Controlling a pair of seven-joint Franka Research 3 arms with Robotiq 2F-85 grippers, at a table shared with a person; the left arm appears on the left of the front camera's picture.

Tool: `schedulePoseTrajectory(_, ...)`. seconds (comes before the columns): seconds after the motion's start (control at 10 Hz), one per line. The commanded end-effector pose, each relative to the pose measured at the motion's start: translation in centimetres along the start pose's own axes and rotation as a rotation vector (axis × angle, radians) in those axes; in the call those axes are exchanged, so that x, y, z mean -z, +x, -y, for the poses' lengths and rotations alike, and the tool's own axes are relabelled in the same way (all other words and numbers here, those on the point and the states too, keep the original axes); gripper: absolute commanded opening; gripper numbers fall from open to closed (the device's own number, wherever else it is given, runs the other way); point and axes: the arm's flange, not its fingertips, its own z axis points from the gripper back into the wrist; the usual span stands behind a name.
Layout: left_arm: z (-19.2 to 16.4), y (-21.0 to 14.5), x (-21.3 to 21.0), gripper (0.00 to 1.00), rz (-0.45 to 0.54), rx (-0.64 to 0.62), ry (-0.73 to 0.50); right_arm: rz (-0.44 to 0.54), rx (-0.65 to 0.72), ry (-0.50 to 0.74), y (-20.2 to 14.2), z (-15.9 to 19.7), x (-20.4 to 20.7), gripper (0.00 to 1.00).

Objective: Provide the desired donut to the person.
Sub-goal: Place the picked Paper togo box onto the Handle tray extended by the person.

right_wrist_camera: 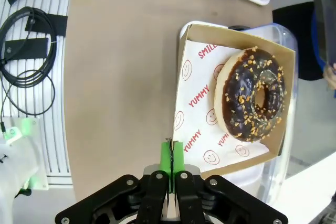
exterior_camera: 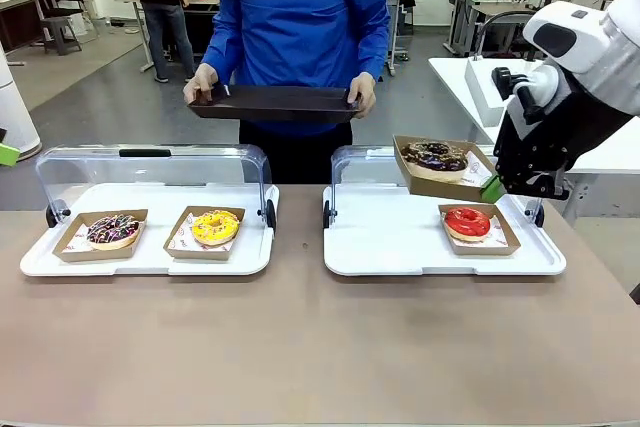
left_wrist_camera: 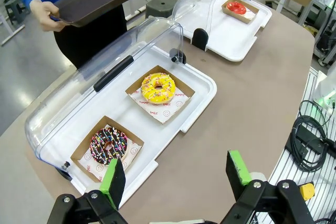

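I am pinching the rim of a brown cardboard tray in my right pincer, its green pads pressed tightly together on the thin edge. The tray is carrying the chocolate donut, topped with nut crumbs. I am gripping the card, not the donut, probably so the icing is left untouched.

I am holding the tray roughly level in the air, above the back of the right white serving tray. Its clear lid is standing swung open at the rear, giving me room to lift out. A red donut is sitting below in its own card tray.

Across the table, the person in the blue coat is holding a dark tray flat in both hands, apparently waiting for the donut.

My left pincer is hanging spread wide and holding nothing, near the left display with its yellow donut.
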Motion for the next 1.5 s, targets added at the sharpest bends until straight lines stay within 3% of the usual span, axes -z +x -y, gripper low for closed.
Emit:
schedulePoseTrajectory(0.0,-0.06,0.00,0.01,1.00,0.006,-0.006,-0.004,-0.016,0.003,0.003,-0.21,-0.25,-0.19,0.00)
schedulePoseTrajectory(1.4,-0.06,0.00,0.01,1.00,0.006,-0.006,-0.004,-0.016,0.003,0.003,-0.21,-0.25,-0.19,0.00)
